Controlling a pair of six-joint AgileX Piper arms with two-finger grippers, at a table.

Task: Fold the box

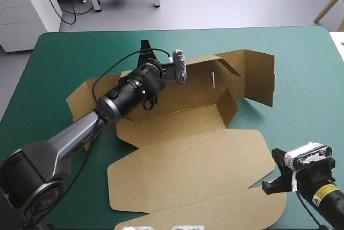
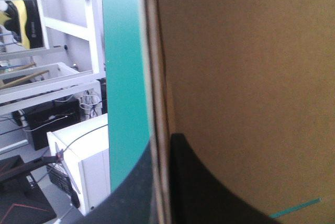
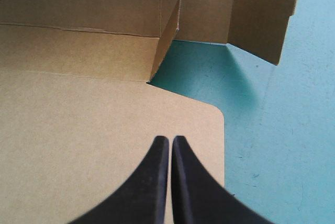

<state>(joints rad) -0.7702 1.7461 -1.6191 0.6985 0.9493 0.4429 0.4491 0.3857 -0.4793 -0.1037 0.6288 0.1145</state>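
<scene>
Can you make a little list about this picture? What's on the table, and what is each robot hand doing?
table: teal-green cover
thing: brown box, partly folded
walls: far wall and right end raised
lid: lid lying flat toward the near edge
left gripper: left gripper shut on the far wall's edge
right gripper: right gripper shut, holding nothing, over the lid's right corner
</scene>
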